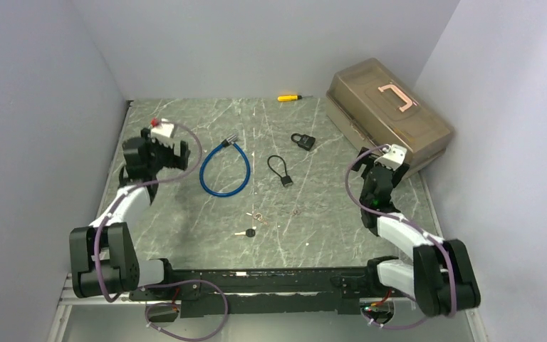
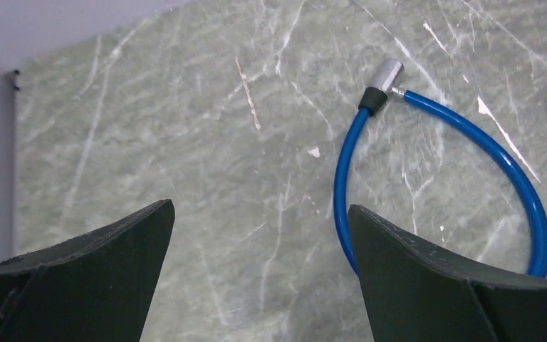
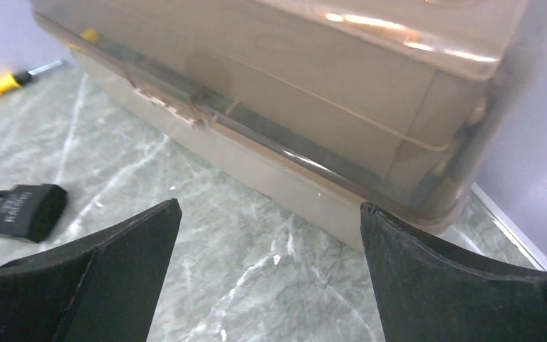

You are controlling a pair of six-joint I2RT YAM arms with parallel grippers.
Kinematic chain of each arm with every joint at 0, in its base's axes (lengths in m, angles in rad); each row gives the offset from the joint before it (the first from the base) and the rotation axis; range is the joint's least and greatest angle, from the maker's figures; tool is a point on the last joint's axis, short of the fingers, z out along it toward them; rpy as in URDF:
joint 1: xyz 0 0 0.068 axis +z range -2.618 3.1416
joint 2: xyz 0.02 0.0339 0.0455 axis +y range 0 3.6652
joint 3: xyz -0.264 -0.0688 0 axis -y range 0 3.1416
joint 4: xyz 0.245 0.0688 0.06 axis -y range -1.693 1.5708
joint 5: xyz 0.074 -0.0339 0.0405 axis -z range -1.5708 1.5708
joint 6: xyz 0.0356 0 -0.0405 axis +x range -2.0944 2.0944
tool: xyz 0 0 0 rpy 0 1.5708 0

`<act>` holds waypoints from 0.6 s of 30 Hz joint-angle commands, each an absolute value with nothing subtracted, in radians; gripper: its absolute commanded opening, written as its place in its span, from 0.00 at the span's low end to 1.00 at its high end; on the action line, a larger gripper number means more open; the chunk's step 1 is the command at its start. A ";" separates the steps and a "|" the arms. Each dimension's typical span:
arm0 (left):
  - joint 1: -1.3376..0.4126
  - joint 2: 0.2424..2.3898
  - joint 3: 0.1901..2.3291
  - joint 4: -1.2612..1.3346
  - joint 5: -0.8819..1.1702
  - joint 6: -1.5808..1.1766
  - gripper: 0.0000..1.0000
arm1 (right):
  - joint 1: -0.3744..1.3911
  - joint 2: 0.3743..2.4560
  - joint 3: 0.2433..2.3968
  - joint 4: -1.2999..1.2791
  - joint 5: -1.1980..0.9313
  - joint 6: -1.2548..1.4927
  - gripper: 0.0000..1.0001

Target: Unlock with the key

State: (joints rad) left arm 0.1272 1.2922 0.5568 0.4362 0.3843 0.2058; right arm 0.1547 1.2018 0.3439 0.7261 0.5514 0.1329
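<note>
1. Top view: key (image 1: 246,232) flat at the near middle of the table (image 1: 327,214); padlock (image 1: 303,141) farther back, right of a blue cable lock (image 1: 224,169); left gripper (image 1: 168,152) and right gripper (image 1: 374,169) spread wide, holding nothing.
2. Left wrist: jaws apart above bare marble, blue cable lock to the right.
3. Right wrist: jaws apart, facing a brown toolbox (image 3: 292,78); padlock flat at left, yellow screwdriver (image 3: 0,84) far left.

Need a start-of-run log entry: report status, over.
Left gripper open, empty, beside blue cable lock. Right gripper open, empty, facing toolbox. Key on table, untouched. Nothing blocking it.
</note>
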 commanded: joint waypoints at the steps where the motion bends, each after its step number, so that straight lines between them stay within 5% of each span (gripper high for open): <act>1: 0.130 1.258 0.773 -0.141 0.370 0.309 0.99 | 0.262 1.054 0.298 0.656 0.607 0.113 1.00; 10: 0.290 1.194 1.010 -0.607 0.678 0.287 0.99 | 0.488 1.086 0.620 0.123 0.610 0.231 1.00; 18: 0.314 1.109 1.033 -0.681 0.597 0.294 0.99 | 0.374 1.133 0.782 0.024 0.083 0.455 1.00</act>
